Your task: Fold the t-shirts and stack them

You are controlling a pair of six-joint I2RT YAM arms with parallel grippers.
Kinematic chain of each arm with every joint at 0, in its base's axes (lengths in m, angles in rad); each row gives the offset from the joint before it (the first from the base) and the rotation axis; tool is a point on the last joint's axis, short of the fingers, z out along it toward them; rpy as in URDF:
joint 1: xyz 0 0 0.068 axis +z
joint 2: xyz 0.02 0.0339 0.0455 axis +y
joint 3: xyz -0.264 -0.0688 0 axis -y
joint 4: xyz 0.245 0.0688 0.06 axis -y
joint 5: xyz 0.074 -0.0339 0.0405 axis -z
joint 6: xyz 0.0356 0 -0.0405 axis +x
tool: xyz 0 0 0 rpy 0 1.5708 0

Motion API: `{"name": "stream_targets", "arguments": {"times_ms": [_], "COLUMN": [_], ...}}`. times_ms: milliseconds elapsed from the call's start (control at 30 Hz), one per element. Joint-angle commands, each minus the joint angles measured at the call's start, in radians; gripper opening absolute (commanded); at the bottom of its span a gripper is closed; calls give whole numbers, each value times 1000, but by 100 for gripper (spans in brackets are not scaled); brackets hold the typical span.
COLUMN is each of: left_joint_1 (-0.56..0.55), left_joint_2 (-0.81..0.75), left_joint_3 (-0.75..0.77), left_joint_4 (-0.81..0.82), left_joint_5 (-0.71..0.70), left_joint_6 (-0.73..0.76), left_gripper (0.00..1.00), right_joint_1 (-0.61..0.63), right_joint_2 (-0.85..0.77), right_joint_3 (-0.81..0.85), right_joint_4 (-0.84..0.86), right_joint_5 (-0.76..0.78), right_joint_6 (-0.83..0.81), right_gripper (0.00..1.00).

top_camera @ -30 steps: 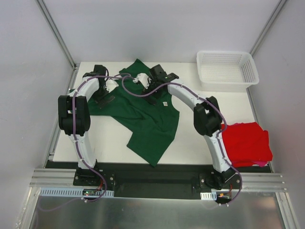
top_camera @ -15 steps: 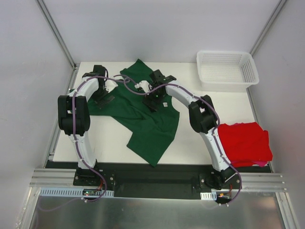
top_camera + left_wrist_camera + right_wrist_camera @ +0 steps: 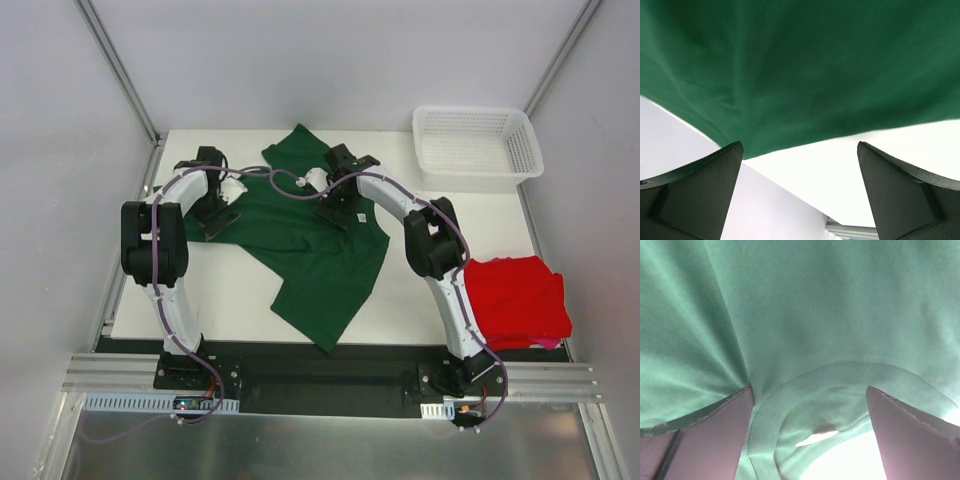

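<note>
The dark green t-shirt (image 3: 310,250) lies spread and rumpled across the middle of the table. Low over its bottom hem, my left gripper (image 3: 222,212) stands open. In the left wrist view the green cloth (image 3: 800,70) ends just ahead of the left gripper (image 3: 800,195), with bare white table between its fingertips. My right gripper (image 3: 337,210) is open and pressed close over the shirt's collar (image 3: 790,390). The right gripper (image 3: 810,435) has the ribbed neckline and a white label (image 3: 815,437) between its fingers. The red t-shirt (image 3: 515,300) lies bunched at the right edge.
A white mesh basket (image 3: 476,147) stands at the back right corner. The table's front edge runs along the black rail where both arm bases are bolted. Grey walls close in the left, back and right sides.
My right gripper has moved a little to the right and down onto the collar area. The green shirt has shifted slightly to the right. The left gripper has barely moved.
</note>
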State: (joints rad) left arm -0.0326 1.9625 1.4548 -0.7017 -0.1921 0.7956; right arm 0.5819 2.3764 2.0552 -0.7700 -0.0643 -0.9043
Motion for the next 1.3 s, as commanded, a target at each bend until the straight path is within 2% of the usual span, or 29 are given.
{"name": "stream_targets", "arguments": {"times_ms": [0,233,433,533,667,800,1000,1100,1167,1267], "left_joint_1": [-1,-1,-1,-1,3,17,54,63,63,63], "left_joint_2": [-93,-139,-211,-240,-264,-232,-97,-54,-41,-33], "left_joint_3": [-8,-36,-140,-204,-292,-283,-156,-116,-117,-126], "left_joint_4": [-35,-56,-62,-61,-35,-18,-15,-16,-19,-30], "left_joint_5": [17,28,28,26,20,-9,-32,-35,-40,-40], "left_joint_6": [-27,-67,-47,2,140,229,298,317,332,341], "left_gripper": [99,99,99,99,99,95,89,82,72,68], "right_joint_1": [-27,-44,-48,-48,-45,-45,-39,-36,-37,-37], "right_joint_2": [-81,-103,-147,-163,-178,-190,-207,-220,-223,-226], "right_joint_3": [-76,-136,-185,-190,-204,-211,-227,-233,-237,-240], "right_joint_4": [-2,55,127,124,115,97,78,77,77,77], "right_joint_5": [179,285,348,350,340,324,297,294,297,302], "right_joint_6": [-85,-130,-120,-105,-96,-73,-54,-58,-59,-64], "right_gripper": [96,96,96,96,96,96,96,96,96,96]}}
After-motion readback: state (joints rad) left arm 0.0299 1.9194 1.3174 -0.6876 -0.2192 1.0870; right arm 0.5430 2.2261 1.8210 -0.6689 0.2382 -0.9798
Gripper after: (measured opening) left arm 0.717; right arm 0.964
